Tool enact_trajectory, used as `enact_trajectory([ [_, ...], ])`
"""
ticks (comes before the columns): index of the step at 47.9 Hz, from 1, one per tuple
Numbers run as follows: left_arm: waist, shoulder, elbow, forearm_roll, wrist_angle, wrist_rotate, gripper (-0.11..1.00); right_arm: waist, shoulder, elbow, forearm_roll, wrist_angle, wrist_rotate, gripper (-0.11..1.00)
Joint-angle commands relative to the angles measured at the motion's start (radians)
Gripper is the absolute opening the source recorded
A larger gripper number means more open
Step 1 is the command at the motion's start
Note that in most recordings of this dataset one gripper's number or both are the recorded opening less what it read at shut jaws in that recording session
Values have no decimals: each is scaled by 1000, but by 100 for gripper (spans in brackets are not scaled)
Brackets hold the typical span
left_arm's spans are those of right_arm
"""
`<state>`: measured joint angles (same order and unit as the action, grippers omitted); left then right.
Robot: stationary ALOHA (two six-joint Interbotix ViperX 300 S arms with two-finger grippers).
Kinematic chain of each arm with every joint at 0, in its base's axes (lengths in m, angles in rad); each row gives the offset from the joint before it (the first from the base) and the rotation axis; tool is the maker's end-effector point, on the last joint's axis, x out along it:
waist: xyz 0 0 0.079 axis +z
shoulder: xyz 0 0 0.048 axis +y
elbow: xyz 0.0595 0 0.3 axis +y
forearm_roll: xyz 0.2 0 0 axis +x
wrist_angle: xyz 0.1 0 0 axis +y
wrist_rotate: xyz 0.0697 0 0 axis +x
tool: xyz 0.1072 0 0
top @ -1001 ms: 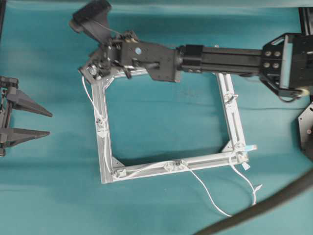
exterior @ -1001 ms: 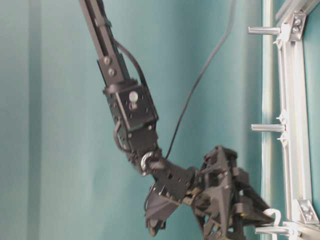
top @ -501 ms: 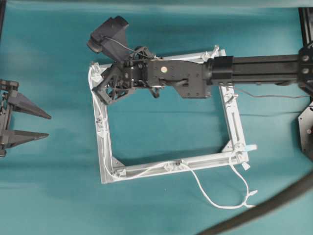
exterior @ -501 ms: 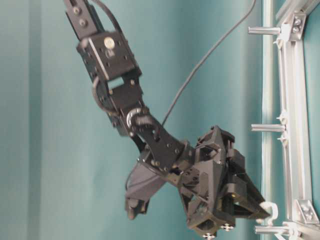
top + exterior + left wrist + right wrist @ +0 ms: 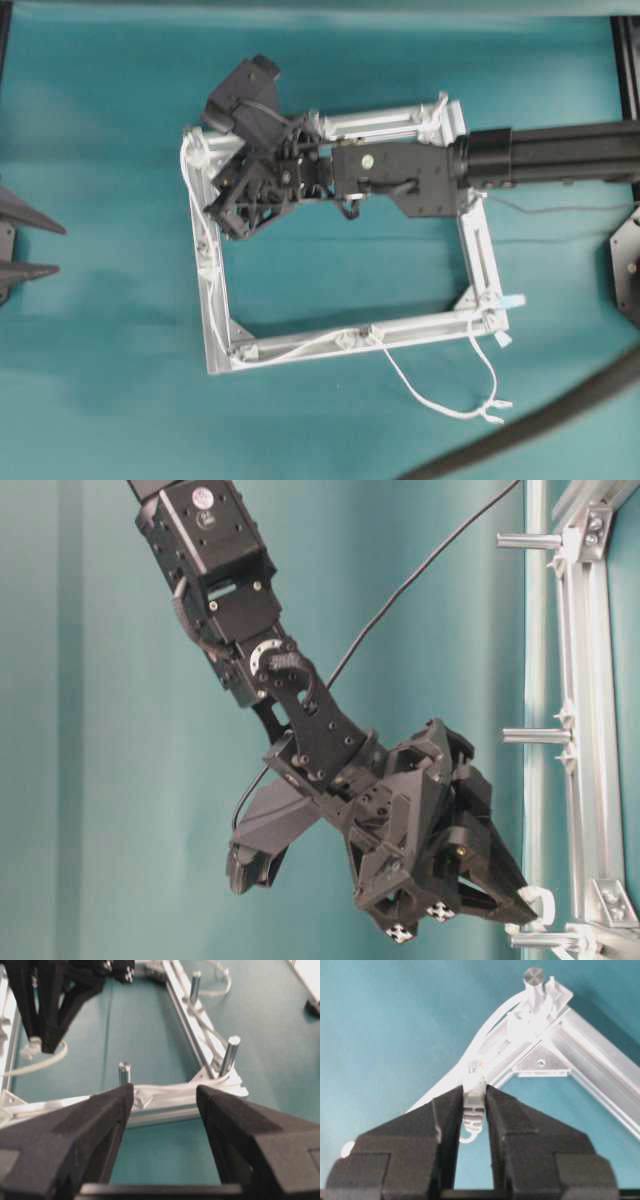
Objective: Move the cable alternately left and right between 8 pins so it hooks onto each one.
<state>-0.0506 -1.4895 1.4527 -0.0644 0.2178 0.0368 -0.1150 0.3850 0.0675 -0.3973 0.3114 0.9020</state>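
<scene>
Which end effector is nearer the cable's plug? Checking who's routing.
Right: the right end effector clamps the plug at the frame corner; the left end effector sits away at the table's left edge.

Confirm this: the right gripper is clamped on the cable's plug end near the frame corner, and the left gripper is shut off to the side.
One detail is wrong: the left gripper is open, its fingers spread wide in the left wrist view. The rest holds: the right gripper is clamped on the cable's plug end near the frame corner.

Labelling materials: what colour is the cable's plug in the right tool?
White, translucent at the tip; the plug shows best in the right wrist view.
</scene>
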Motion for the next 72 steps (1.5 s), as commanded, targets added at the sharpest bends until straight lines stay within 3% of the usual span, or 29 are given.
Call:
enact_trajectory([
  [1, -2, 12, -40, 5, 11, 5, 65, 18, -54, 5, -5, -37, -2, 16],
  [7, 0, 66, -55, 5, 8, 5, 65, 29, -63, 18, -8, -83, -3, 16],
  [18, 0, 121, -63, 5, -3, 3, 65, 54, -69, 71, -74, -227, -6, 16],
  [36, 3, 115, -61, 5, -3, 5, 65, 78, -155, 192, -78, 9, -3, 16],
  [50, 0, 117, -61, 5, -3, 5, 65, 15, -241, 336, -91, -25, -3, 16],
  [59, 0, 115, -61, 5, -3, 5, 65, -46, -250, 354, -107, -5, -5, 16],
  [64, 3, 115, -61, 5, -3, 5, 65, -49, -252, 364, -144, -5, -9, 16],
  [72, 0, 115, -61, 5, -3, 5, 65, -46, -275, 391, -149, -6, -11, 16],
])
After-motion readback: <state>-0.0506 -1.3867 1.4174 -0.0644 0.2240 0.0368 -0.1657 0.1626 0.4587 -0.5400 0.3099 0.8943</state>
